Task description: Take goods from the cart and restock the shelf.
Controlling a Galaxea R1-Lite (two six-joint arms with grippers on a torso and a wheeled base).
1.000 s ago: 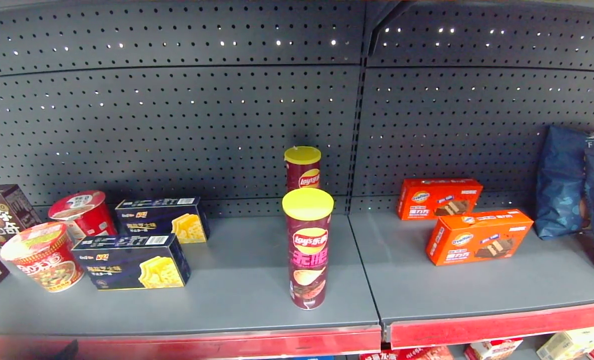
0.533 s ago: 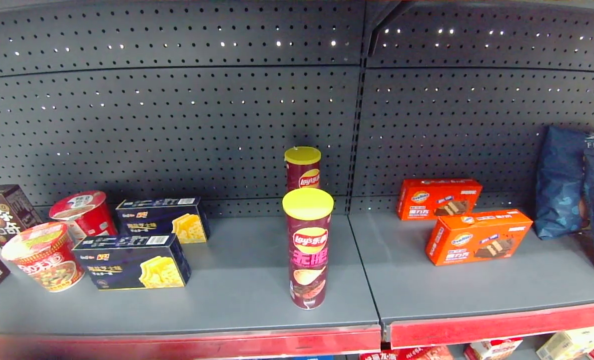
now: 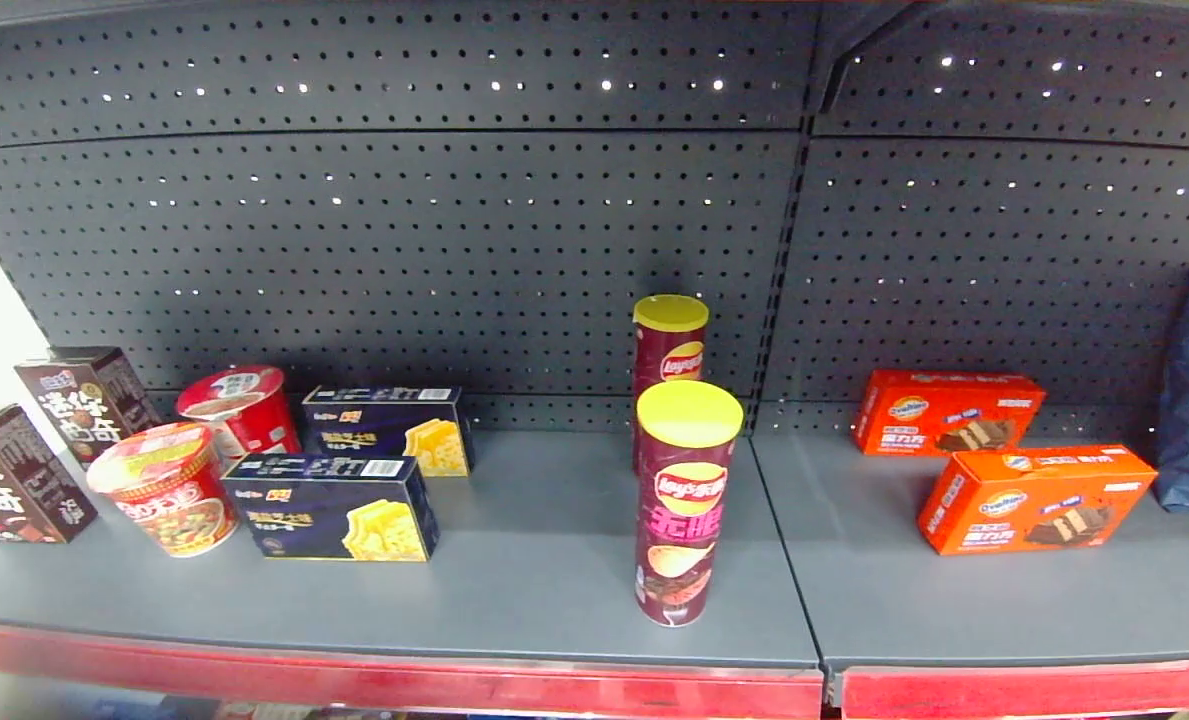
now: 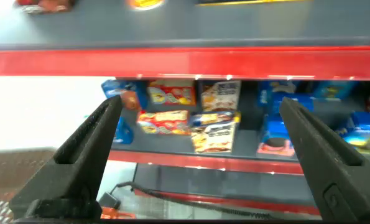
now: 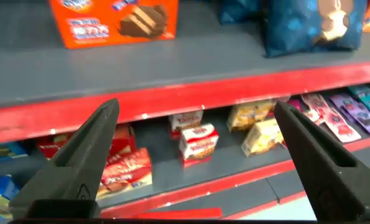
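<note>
A maroon cardboard chip tube (image 3: 687, 505) with a yellow lid stands upright near the front edge of the grey metal shelf (image 3: 554, 610). A second matching tube (image 3: 670, 345) stands behind it at the back edge. Two flat orange boxes (image 3: 1036, 498) (image 3: 946, 412) lie toward the right end.

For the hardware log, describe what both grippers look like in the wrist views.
The left gripper has two matte dark grey fingers: long, flat-sided wedges that narrow to blunt tips. The right gripper looks like the same model, and its fingers match in colour and shape.
</note>
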